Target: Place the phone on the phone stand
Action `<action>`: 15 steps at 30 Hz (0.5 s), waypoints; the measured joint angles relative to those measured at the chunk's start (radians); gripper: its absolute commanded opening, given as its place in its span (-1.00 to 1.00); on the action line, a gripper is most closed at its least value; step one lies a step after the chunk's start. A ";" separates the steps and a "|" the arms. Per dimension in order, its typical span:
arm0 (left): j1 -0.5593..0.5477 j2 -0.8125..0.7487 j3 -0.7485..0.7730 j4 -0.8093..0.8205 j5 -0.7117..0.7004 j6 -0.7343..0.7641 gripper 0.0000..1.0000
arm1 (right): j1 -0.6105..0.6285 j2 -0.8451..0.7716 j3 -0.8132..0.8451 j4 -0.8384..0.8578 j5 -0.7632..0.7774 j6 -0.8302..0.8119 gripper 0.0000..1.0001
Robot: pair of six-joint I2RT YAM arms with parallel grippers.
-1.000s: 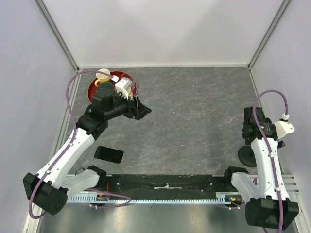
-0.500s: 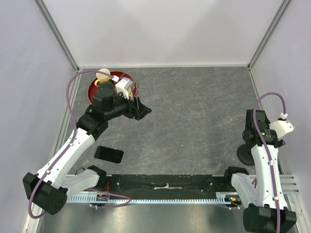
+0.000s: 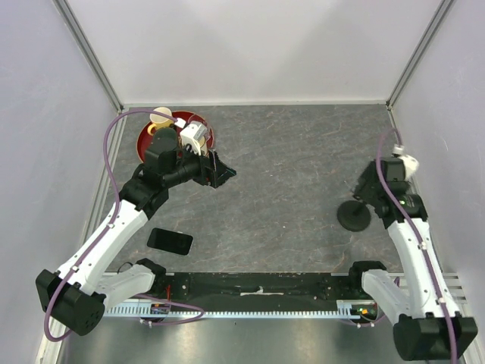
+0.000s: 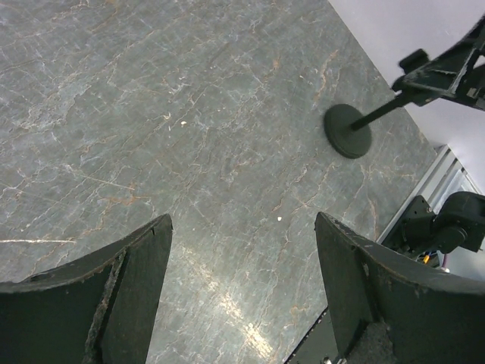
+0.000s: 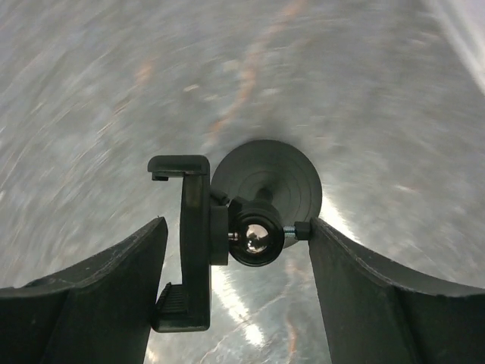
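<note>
Top view: high above and behind the arm bases [image 3: 68, 303], looking steeply down; far enough to take in the whole table [image 3: 288, 152] and the walls [image 3: 250, 45].
Left wrist view: looks out between the left gripper [image 4: 242, 220] fingers at the lower corners, slanting across the table toward its right side, at middling distance.
Right wrist view: looks almost straight down between the right gripper [image 5: 236, 224] fingers, very near; the table surface is blurred.
Shared: the phone stand [image 3: 354, 215] lies right of centre in the top view, upper right in the left wrist view, and dead centre seen from above in the right wrist view.
</note>
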State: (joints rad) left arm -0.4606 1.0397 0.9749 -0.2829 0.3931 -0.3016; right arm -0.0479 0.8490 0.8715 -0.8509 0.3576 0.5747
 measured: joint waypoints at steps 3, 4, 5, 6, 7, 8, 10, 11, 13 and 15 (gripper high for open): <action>0.000 0.000 0.000 0.000 -0.001 0.002 0.64 | 0.185 0.054 0.012 0.079 -0.069 -0.055 -1.00; 0.000 0.000 0.000 0.000 -0.001 0.004 0.64 | 0.259 0.084 0.019 0.105 -0.085 -0.069 -1.00; 0.000 0.000 0.000 0.000 -0.002 0.006 0.64 | 0.340 0.115 0.031 0.131 -0.096 -0.082 -1.00; 0.000 0.000 0.000 0.000 -0.003 0.007 0.64 | 0.418 0.149 0.044 0.157 -0.101 -0.095 -1.00; 0.000 0.000 0.000 0.000 -0.003 0.008 0.64 | 0.477 0.181 0.056 0.175 -0.108 -0.110 -1.00; 0.000 0.000 0.000 -0.001 -0.005 0.008 0.64 | 0.557 0.224 0.081 0.192 -0.114 -0.124 -1.00; 0.000 0.000 0.000 -0.001 -0.013 0.010 0.64 | 0.696 0.319 0.137 0.226 -0.129 -0.156 -1.00; 0.000 0.000 0.000 -0.003 -0.020 0.012 0.64 | 0.747 0.357 0.161 0.242 -0.136 -0.173 -1.00; 0.000 0.000 0.000 -0.003 -0.027 0.014 0.64 | 0.851 0.448 0.226 0.264 -0.152 -0.217 -1.00; 0.000 0.000 0.000 -0.006 -0.037 0.016 0.64 | 0.920 0.526 0.291 0.274 -0.177 -0.261 -1.00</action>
State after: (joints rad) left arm -0.4606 1.0397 0.9749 -0.2890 0.3557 -0.2859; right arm 0.8719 1.3754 1.1622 -0.5770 0.1806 0.3138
